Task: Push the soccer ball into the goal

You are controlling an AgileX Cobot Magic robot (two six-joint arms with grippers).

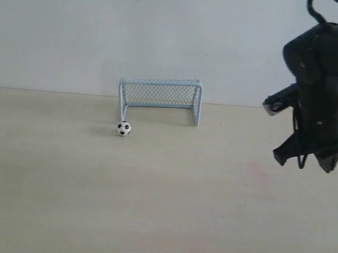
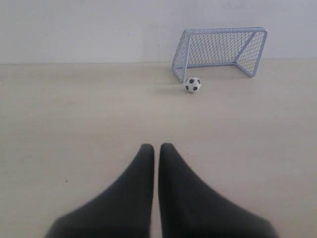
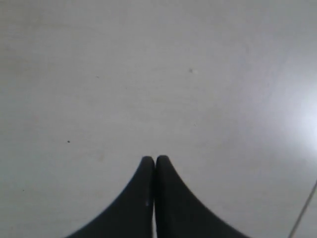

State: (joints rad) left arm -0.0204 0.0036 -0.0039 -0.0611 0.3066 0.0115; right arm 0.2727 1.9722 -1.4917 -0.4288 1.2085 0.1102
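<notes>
1. while the soccer ball (image 1: pixel 124 129) rests on the table (image 1: pixel 149 208) just outside the goal (image 1: pixel 160 97), by its left post, nothing touches it.
2. left gripper (image 2: pixel 156 147) and right gripper (image 3: pixel 155 159) are both closed, empty.

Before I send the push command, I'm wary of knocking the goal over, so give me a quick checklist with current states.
1. Soccer ball outside the goal, by its left front post: ok.
2. Goal upright, mouth unobstructed: ok.
3. Left gripper shut for pushing: ok.
4. Table between left gripper and ball free of obstacles: ok.
5. Right gripper shut, raised well away from the ball: ok.
6. Ball lined up with the mouth rather than the post: cannot tell.
</notes>
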